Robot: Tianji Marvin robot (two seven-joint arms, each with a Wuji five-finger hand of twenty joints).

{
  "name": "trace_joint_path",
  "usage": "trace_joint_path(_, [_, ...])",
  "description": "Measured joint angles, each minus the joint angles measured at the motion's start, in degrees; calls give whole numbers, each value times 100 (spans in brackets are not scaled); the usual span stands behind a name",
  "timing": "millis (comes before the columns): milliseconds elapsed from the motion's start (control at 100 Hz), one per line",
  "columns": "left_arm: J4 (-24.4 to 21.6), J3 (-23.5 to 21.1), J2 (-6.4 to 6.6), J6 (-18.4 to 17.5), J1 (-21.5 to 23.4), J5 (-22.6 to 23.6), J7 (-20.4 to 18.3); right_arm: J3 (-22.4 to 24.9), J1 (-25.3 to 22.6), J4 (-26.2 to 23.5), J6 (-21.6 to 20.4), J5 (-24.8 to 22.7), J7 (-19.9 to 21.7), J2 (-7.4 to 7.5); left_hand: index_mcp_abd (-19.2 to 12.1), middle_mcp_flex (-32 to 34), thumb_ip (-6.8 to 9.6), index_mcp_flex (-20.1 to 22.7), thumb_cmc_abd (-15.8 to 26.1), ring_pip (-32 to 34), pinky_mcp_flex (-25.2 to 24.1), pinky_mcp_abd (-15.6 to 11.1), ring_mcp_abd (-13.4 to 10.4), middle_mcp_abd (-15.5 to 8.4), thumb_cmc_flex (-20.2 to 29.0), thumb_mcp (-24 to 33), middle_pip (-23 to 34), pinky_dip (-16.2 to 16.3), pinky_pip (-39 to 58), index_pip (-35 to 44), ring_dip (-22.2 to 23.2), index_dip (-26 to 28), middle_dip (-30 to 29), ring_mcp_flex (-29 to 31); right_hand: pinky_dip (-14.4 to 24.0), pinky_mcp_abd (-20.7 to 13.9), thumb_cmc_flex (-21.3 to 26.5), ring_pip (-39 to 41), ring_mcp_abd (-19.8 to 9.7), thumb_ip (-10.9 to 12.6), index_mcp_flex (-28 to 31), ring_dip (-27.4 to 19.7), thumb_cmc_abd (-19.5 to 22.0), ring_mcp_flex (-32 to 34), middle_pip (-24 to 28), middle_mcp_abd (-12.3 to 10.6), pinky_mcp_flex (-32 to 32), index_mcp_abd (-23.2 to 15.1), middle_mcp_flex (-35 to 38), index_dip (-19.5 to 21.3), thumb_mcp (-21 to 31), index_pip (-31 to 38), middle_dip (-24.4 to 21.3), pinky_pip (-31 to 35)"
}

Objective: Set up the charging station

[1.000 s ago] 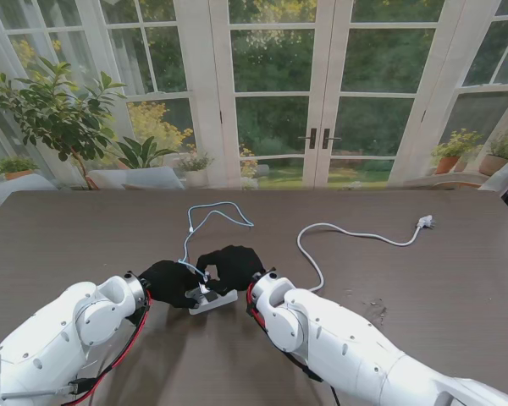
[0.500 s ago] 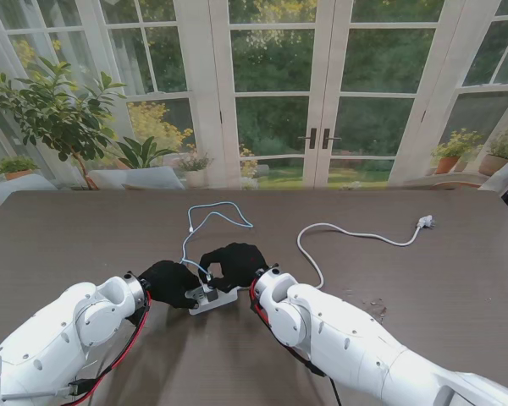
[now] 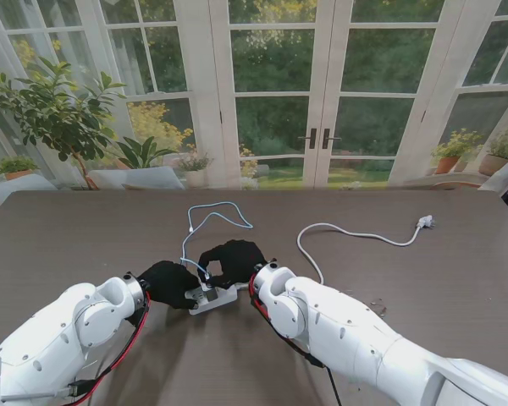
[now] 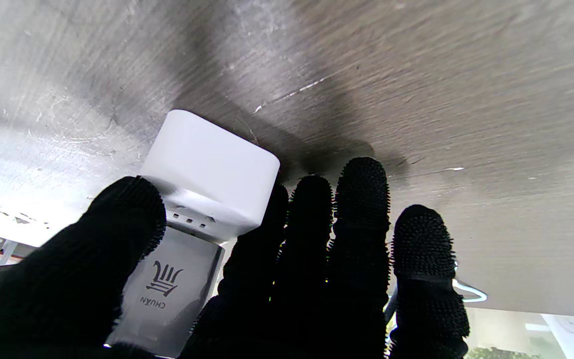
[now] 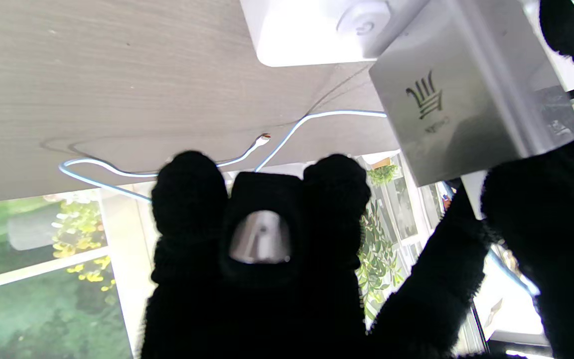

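Behind right robot hand (image 5: pixel 267 259), cable tip (image 5: pixel 263 140)

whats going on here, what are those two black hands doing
The robot is plugging a silver charger block into a white power strip on the table. The left hand steadies the strip; the right hand is at the charger. A thin blue cable trails away, and a white cord lies unused to the right.

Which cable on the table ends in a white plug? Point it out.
The thick white cable on the right: its far end carries the white plug. The thin bluish cable instead loops from the hands toward the windows.
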Motion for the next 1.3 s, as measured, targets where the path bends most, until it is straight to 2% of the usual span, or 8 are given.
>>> trace_joint_path(560, [-21, -25, 4, -18, 16, 43, -19, -74, 123, -38, 25, -53, 255, 48, 41, 3, 0, 0, 5, 138, 5, -12, 0, -3, -5, 0, 30, 49, 0, -1, 72, 1, 14, 0, 44, 0, 21, -85, 52, 0, -109, 0, 32, -41, 4, 0, -213, -32, -2, 12, -6, 0, 97, -1])
trace_joint_path(690, [-30, -30, 5, -25, 17, 45, -42, -79, 122, -90, 61, -154, 238, 77, 48, 3, 0, 0, 5, 138, 5, -13, 0, -3, -5, 0, 24, 50, 0, -1, 73, 2, 10, 0, 44, 0, 38, -411, 94, 0, -156, 0, 34, -72, -3, 0, -331, -34, -28, 12, -16, 0, -146, -2])
trace_joint_path(860, [-32, -26, 7, -22, 17, 32, -48, -14, 51, -214, 128, -272, 231, 166, 56, 3, 0, 0, 5, 138, 5, -13, 0, -2, -5, 0, 23, 54, 0, -1, 73, 5, 17, 0, 30, 9, 8, -1294, 127, 5, -651, 0, 197, -89, -91, 29, -759, -37, -764, 8, -94, 10, -387, -129])
trace_joint_path(890, [-32, -22, 8, -21, 15, 26, -48, -8, 39, -242, 149, -290, 235, 187, 67, 2, 1, 0, 5, 138, 6, -13, 0, 2, -5, 0, 23, 55, 0, 6, 73, 7, 39, 0, 26, 31, -36, -1507, 170, 220, -825, 0, 342, -97, -88, 45, -885, -37, -951, -2, -213, 10, -476, -171])
trace_joint_path(930, [-31, -14, 10, -21, 11, 23, -48, 0, 22, -269, 171, -301, 245, 212, 76, 2, 0, 0, 5, 138, 16, -13, 0, 7, -5, 0, 23, 57, 0, 25, 73, 7, 54, 0, 25, 94, -169, -1708, 245, 765, -1084, 0, 491, -137, -87, 61, -1070, -37, -1304, 97, -361, 10, -585, -215])
trace_joint_path(970, [-29, -5, 13, -21, 5, 23, -48, 17, 0, -291, 196, -308, 254, 230, 81, 2, 0, 0, 5, 138, 16, -13, 0, 8, -5, 0, 23, 57, 0, 47, 73, 7, 72, 0, 25, 130, -230, -1804, 282, 1013, -1303, 0, 616, -288, -85, 97, -1231, -37, -1505, 183, -496, 9, -660, -253])
trace_joint_path(1140, [-26, 6, 15, -21, -5, -4, -66, 126, -107, -378, 280, -385, 256, 295, 83, 2, 1, 1, 2, 138, 16, -14, 0, 21, -6, 0, 23, 58, 1, 94, 73, 15, 88, 0, 25, 261, -356, -1893, 473, 1296, -1966, -1, 916, -939, -171, 253, -1730, -31, -2346, 205, -937, 6, -1034, -416])
trace_joint_path(1300, [-27, 18, 17, -21, -13, -12, -75, 257, -256, -560, 377, -467, 294, 388, 90, 2, 0, 1, -1, 138, 16, -14, 0, 21, -6, 0, 35, 59, 1, 113, 74, 15, 107, 0, 25, 296, -371, -2015, 533, 1435, -2218, -1, 1276, -1135, -431, 344, -1881, -21, -2729, -340, -1231, 6, -1439, -487])
